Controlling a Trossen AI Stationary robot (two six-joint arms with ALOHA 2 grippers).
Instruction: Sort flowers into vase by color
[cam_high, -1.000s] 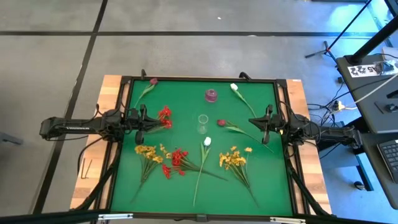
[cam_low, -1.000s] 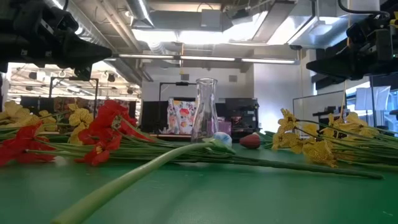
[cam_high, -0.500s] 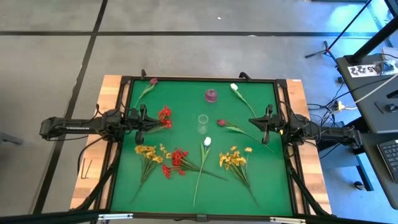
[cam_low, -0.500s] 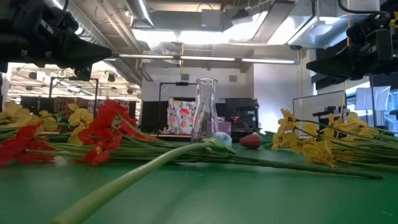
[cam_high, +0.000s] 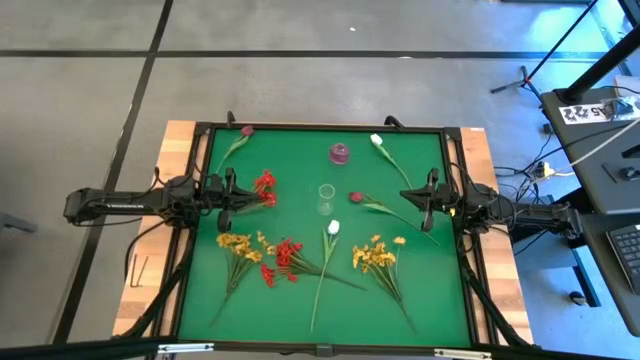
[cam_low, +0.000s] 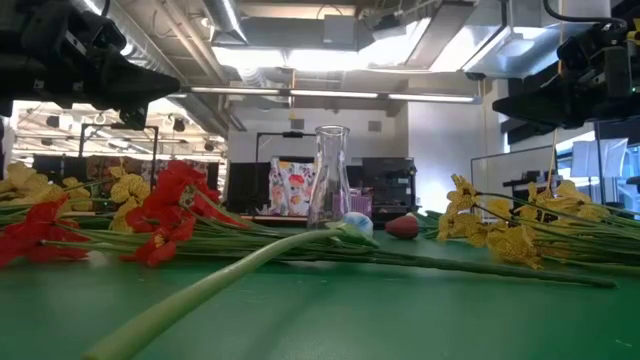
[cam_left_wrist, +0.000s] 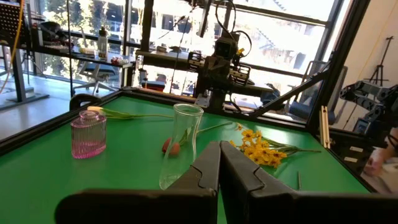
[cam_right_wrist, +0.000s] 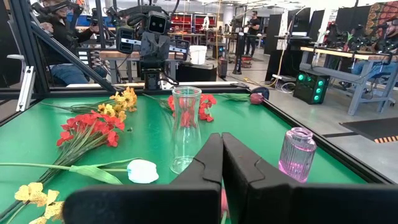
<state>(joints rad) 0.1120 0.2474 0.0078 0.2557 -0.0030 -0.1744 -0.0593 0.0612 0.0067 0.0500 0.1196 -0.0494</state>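
Flowers lie flat on the green table (cam_high: 300, 300): red sprays (cam_high: 264, 187) (cam_high: 282, 258), yellow sprays (cam_high: 237, 246) (cam_high: 375, 256), white tulips (cam_high: 333, 228) (cam_high: 377, 141) and dark pink buds (cam_high: 247, 131) (cam_high: 355, 197). A clear glass vase (cam_high: 325, 198) stands upright at the centre, with a small pink glass vase (cam_high: 340, 153) behind it. My left gripper (cam_high: 233, 192) hangs shut and level at the left edge, beside the far red spray. My right gripper (cam_high: 427, 198) hangs shut and level at the right edge. Both are above the table and hold nothing.
A black frame (cam_high: 325, 127) rims the table, with wooden strips (cam_high: 175, 140) outside it on the left and right. Bare green shows at the near left and right corners and between the vases and the far rail. People and workbenches show beyond the table.
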